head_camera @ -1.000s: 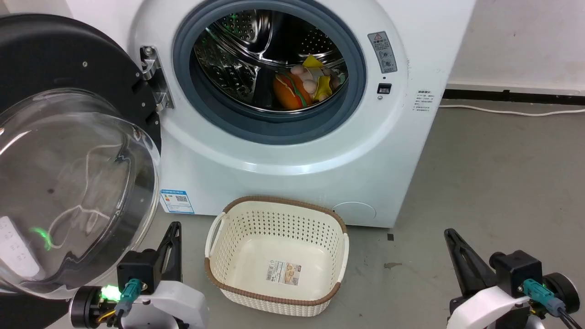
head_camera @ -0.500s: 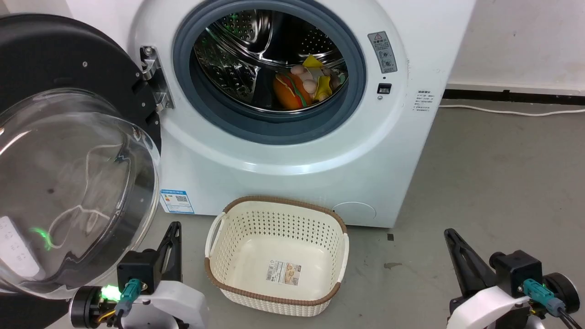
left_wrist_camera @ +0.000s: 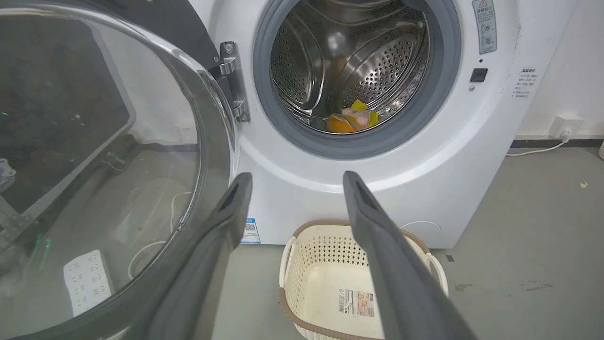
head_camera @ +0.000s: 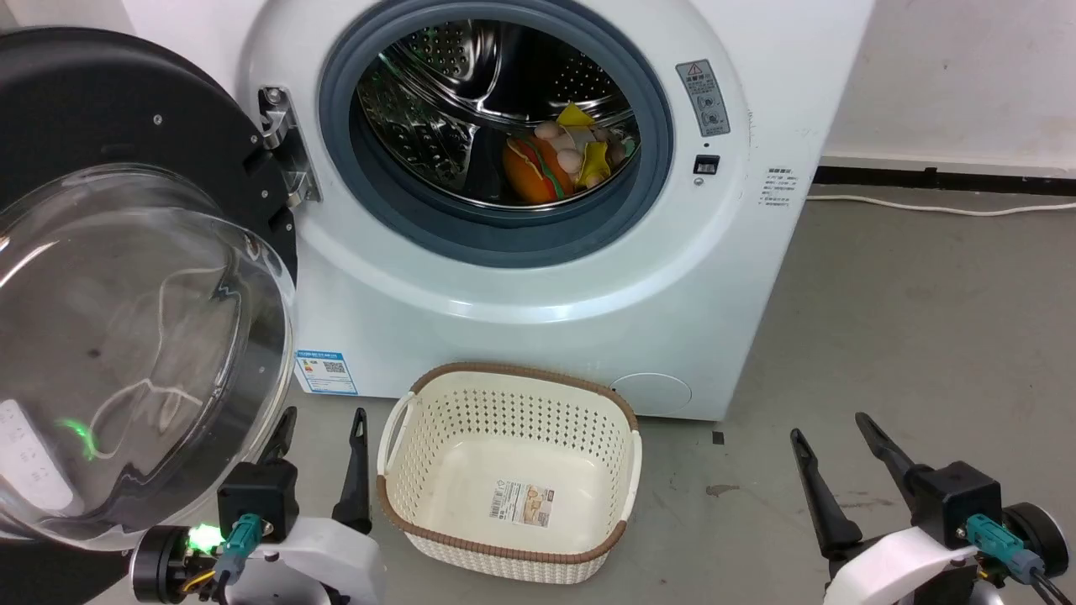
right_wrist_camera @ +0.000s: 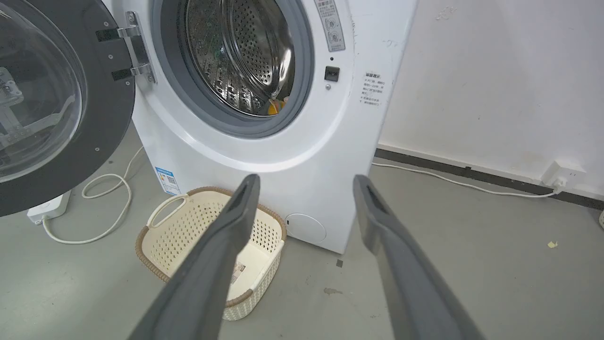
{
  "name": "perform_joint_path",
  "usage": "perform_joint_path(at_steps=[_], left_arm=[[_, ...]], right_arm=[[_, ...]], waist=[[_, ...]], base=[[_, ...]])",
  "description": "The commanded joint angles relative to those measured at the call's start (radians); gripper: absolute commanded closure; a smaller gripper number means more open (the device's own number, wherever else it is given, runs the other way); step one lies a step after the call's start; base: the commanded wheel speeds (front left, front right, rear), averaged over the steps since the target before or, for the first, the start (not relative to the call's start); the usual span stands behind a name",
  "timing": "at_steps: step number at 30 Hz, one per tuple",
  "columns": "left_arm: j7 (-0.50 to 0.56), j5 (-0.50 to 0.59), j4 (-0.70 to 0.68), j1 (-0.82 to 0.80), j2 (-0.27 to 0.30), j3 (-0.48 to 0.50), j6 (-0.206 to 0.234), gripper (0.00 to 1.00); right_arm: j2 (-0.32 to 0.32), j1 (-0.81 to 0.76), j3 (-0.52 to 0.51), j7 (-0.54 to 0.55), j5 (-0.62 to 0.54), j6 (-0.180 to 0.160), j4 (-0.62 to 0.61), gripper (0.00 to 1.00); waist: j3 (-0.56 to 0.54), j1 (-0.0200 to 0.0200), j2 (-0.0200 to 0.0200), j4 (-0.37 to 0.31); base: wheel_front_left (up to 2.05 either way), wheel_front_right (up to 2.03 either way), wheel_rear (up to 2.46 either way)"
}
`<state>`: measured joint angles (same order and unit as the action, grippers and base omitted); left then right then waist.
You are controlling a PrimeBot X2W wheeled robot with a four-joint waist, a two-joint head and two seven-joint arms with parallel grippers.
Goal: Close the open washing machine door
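Head view: the door (head_camera: 134, 277) stands swung wide at the left of the washer (head_camera: 538, 328), hung on its hinge (head_camera: 282, 143), with the glass bowl bulging towards the room. Toys (head_camera: 555, 164) lie in the drum, and a basket (head_camera: 513, 371) sits on the floor just in front. The left claw (head_camera: 323, 418), fingers parted and holding nothing, is low beside the door's bottom edge. The right claw (head_camera: 828, 426), also parted and bare, is well apart beyond the basket.

Left wrist view: the spread fingers frame the washer's front and the basket. The door's rim is close by the left finger; whether they touch cannot be told.

Right wrist view: the door fills the upper left, above a looped white cable (right_wrist_camera: 108, 208) on the floor.
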<state>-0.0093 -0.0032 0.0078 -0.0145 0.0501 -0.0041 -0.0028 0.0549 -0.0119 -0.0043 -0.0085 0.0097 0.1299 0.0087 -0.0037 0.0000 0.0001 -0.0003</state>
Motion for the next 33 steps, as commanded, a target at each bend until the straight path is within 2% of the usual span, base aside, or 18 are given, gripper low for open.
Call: perform_joint_path(at_steps=[1,12,23,33], left_arm=[[-0.008,-0.004,0.003,0.000,0.000,-0.002,0.003,0.00],[-0.031,-0.011,0.015,0.002,0.000,-0.006,0.004,0.00],[-0.054,-0.012,0.032,0.004,0.001,-0.004,0.000,0.00],[-0.075,-0.022,0.023,0.013,0.001,0.016,0.012,0.00]], right_arm=[[0.000,0.000,-0.004,-0.010,0.007,0.000,0.003,0.00],[-0.001,-0.003,-0.007,-0.033,0.022,0.000,0.015,0.00],[-0.001,-0.006,-0.003,-0.055,0.036,0.000,0.021,0.00],[-0.002,0.028,0.041,-0.076,0.036,0.000,0.046,0.00]], waist=[[-0.001,0.0000,-0.0001,0.001],[-0.010,0.0000,-0.0001,0.030],[-0.020,0.0000,-0.0001,0.106],[-0.007,0.0000,-0.0001,0.159]], base=[[0.00,0.00,0.00],[0.00,0.00,0.00],[0.00,0.00,0.00],[0.00,0.00,0.00]])
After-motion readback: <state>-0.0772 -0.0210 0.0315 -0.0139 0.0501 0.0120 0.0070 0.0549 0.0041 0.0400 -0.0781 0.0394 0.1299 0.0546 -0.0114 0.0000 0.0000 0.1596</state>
